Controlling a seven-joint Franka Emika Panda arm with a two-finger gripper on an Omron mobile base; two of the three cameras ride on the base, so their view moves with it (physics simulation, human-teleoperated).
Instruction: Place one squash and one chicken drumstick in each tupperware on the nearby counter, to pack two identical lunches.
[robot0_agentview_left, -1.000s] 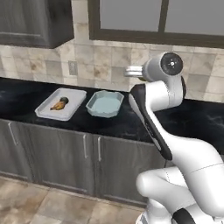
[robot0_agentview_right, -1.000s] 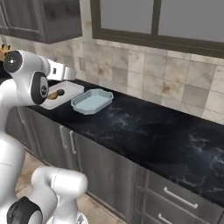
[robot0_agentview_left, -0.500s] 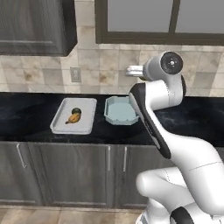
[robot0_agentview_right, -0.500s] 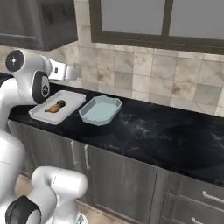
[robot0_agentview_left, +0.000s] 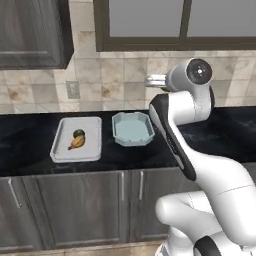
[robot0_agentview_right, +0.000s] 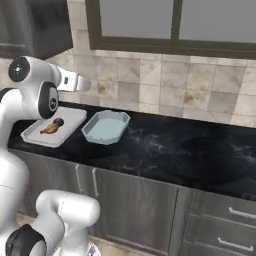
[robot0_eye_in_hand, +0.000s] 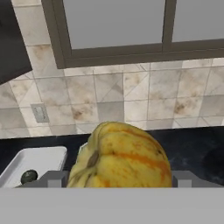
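Observation:
In the hand view a yellow-orange squash sits between my fingers, so my gripper is shut on it. In the left base view the gripper hangs high above the pale-blue octagonal tupperware, which holds nothing. To its left, the white rectangular tupperware holds a dark green squash and an orange-brown chicken drumstick. Both containers rest on the black counter. The right base view has the gripper above the white tupperware and the blue tupperware.
A tiled wall with an outlet and a window rises behind the counter. A dark upper cabinet hangs at the left. Dark grey cabinet doors run below. The black counter stretches bare to the right.
The whole picture has shifted in both base views, so the base has moved along the counter and now faces both containers. The arm keeps its pose with the squash still held.

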